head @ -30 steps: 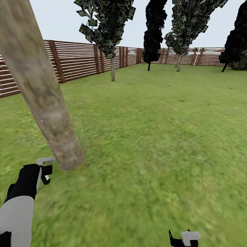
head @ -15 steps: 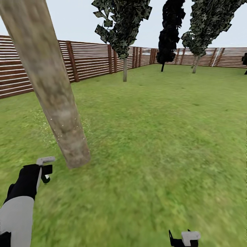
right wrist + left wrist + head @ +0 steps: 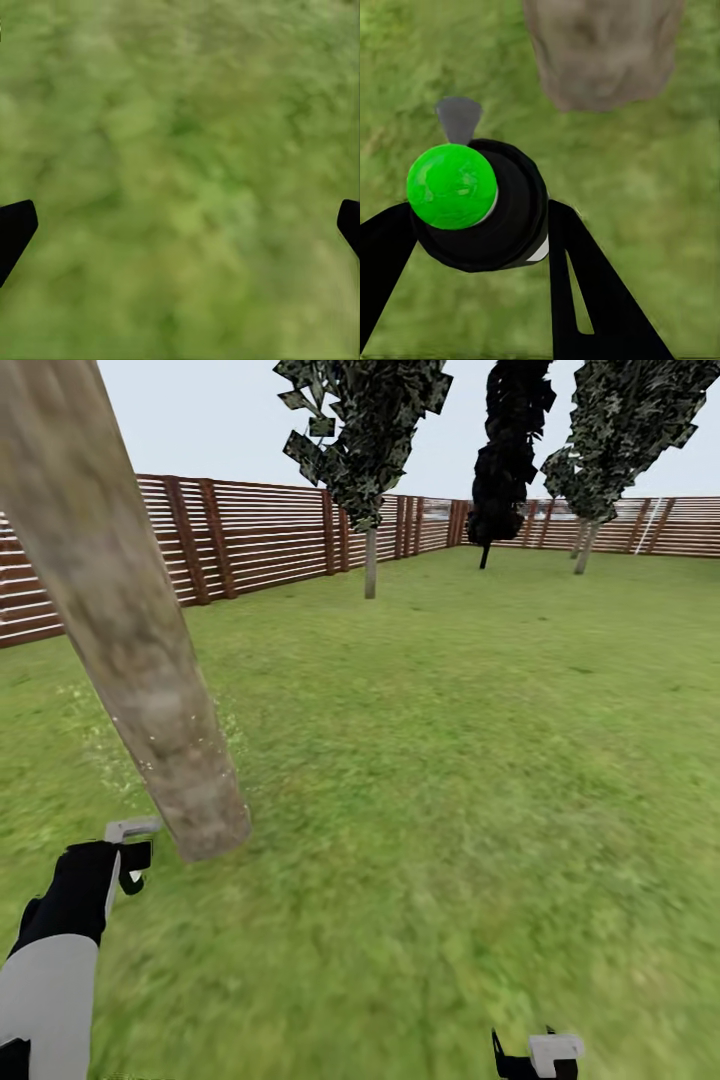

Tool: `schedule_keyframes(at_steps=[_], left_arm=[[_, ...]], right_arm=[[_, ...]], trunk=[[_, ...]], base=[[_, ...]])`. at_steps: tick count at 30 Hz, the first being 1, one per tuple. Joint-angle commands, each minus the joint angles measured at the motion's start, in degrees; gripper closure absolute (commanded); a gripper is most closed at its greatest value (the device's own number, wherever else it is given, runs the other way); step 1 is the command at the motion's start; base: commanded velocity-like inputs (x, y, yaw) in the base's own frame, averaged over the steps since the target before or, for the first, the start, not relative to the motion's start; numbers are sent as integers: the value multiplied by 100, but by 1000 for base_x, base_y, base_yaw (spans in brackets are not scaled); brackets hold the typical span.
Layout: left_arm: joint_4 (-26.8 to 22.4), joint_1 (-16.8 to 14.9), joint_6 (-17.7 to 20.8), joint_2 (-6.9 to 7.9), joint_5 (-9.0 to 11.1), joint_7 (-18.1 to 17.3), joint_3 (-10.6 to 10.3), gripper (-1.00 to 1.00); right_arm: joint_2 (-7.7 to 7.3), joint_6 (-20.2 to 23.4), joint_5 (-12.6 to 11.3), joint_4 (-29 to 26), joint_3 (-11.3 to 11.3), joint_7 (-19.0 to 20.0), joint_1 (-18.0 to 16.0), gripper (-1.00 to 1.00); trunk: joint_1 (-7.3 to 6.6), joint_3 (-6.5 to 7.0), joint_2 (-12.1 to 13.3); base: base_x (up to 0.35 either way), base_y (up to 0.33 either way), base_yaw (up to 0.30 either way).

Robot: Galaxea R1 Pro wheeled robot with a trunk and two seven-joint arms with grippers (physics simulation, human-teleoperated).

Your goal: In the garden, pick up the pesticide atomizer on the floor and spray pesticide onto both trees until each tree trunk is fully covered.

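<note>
My left gripper (image 3: 480,225) is clamped on the pesticide atomizer (image 3: 480,202), black fingers (image 3: 585,285) pressed to its sides, green spot facing the camera. It sits low beside the base of the near tree trunk (image 3: 140,650), apart from the bark. White specks dot the trunk. My right gripper (image 3: 180,225) hangs spread wide over grass (image 3: 187,150), touching nothing.

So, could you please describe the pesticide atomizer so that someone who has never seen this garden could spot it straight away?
Start at the thick, leaning tree trunk rising from the grass at the head view's left. Just beside its base is the left gripper on a black-and-white arm, shut on the pesticide atomizer. It is a small black bottle with a bright green spot on top, the only vivid green against the duller lawn.
</note>
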Motion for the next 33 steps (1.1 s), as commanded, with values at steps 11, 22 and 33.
schedule_keyframes(at_steps=[11, 22, 33], left_arm=[[0, 246, -88, -21, 62, -45, -22, 100], [-1, 447, -58, -239, 57, -80, -380, 100], [-69, 448, -69, -202, 68, -78, 120, 100]], right_arm=[[9, 0, 0, 1, 3, 0, 0, -100], [9, 0, 0, 0, 3, 0, 0, -100], [9, 0, 0, 0, 3, 0, 0, -100]], trunk=[[0, 0, 0], [0, 0, 0], [0, 0, 0]], base=[[210, -220, 96], [93, -248, 254], [148, -228, 86]])
